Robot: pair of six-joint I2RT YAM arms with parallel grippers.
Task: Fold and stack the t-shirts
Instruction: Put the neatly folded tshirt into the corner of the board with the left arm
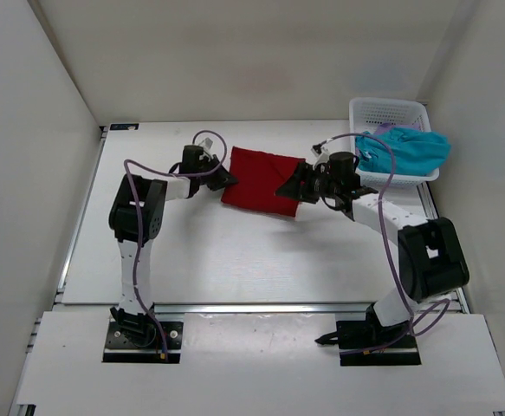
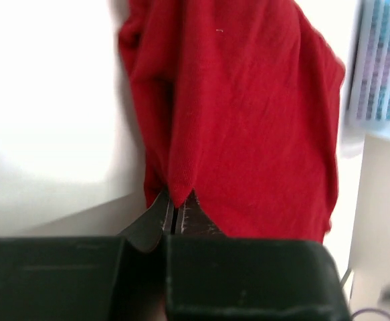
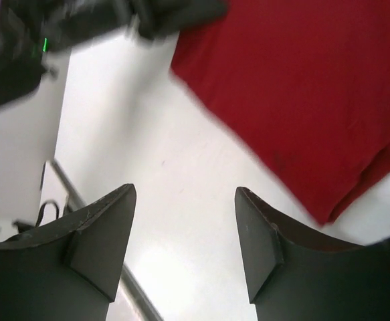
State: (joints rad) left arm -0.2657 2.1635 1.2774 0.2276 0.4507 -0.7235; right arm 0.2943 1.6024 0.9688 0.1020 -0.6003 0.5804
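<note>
On the table (image 1: 235, 260), towards its far middle, a lone t-shirt (image 1: 261, 180); at that t-shirt's left edge, the left gripper (image 1: 228, 179), pinched on the hem; at its near right corner, just beside the cloth and over bare table, the right gripper (image 1: 288, 188), jaws apart; in the far right corner, right of the lone t-shirt and apart from it, a basket (image 1: 389, 108); in the basket, spilling over its near and right rim, a second t-shirt (image 1: 408, 147).
</note>
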